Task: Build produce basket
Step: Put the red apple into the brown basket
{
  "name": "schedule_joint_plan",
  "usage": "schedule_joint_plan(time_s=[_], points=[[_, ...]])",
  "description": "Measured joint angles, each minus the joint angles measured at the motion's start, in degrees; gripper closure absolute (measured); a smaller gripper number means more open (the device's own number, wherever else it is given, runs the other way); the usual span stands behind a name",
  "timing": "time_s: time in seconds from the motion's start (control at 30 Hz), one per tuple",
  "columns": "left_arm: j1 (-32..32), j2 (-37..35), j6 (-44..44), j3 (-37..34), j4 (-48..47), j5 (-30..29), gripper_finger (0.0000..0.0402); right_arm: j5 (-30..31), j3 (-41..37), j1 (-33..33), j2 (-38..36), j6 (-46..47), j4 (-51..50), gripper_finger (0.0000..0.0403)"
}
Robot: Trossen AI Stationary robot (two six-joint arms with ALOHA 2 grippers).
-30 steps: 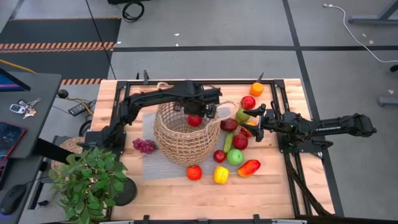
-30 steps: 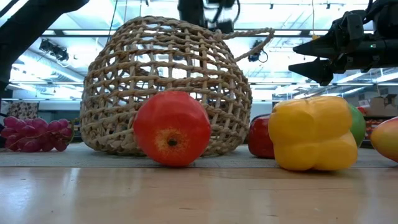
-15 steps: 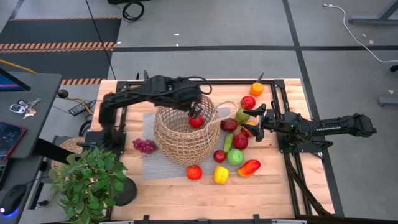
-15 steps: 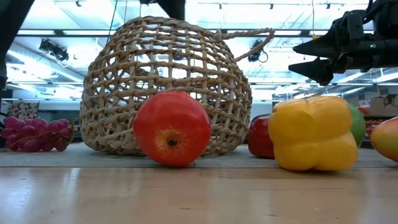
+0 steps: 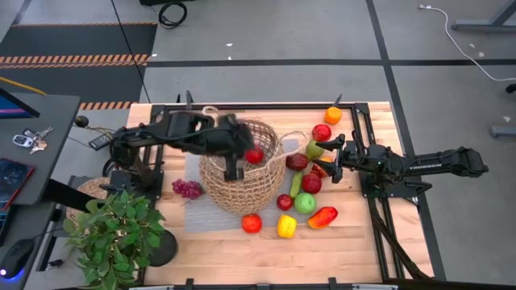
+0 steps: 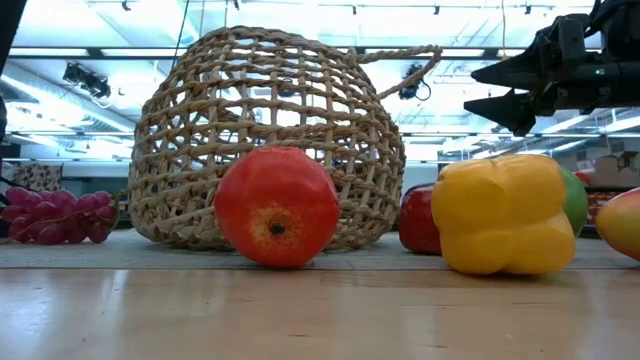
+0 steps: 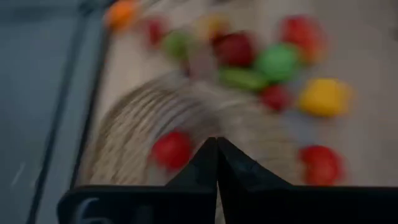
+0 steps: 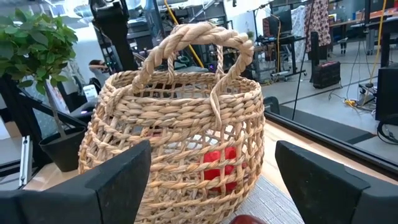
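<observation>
Basket (image 5: 240, 176) stands upright on a grey mat (image 5: 201, 211) with 1 red apple (image 5: 255, 155) inside it; left gripper (image 5: 235, 171) hangs over the basket's rim, fingers pressed together, grasping nothing. Right gripper (image 5: 329, 148) hovers just right of the basket above the loose produce, fingers spread apart and empty. Right of the basket lie a green apple (image 5: 305, 203), cucumber (image 5: 295, 184), yellow pepper (image 5: 286, 226), orange (image 5: 333, 115) and more red apples; 1 red apple (image 6: 277, 206) sits in front of the basket, grapes (image 5: 187, 188) to its left.
</observation>
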Motion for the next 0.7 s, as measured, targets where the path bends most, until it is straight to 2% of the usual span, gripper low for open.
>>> schedule_joint_plan(time_s=[0.1, 0.2, 0.4, 0.47, 0.57, 0.7], points=[[-1.86, 0.19, 10.58, 0.02, 5.05, 8.49, 0.0395, 0.00, -0.02, 0.00, 0.00, 0.00, -0.04, 0.0055], [-3.65, 0.94, 18.93, 0.13, 6.96, 11.73, 0.0392, 0.00, 0.00, 0.00, 0.00, 0.00, -0.04, 0.0055], [-6.79, 4.81, 26.34, 0.04, 6.05, 11.62, 0.0388, 0.00, 0.00, 0.00, 0.00, 0.00, -0.03, 0.0055], [-8.25, 6.80, 28.43, 0.04, 5.10, 9.20, 0.0375, 0.00, -0.02, 0.00, 0.00, 0.00, 0.00, 0.0055], [-10.33, 9.83, 32.31, 0.02, 3.35, 5.29, 0.0341, 0.00, -0.02, 0.00, 0.02, 0.00, 0.02, 0.0055], [-12.66, 12.37, 34.20, 0.02, 2.16, 4.90, 0.0274, 0.00, 0.00, 0.00, 0.02, 0.00, 0.00, 0.0055]])
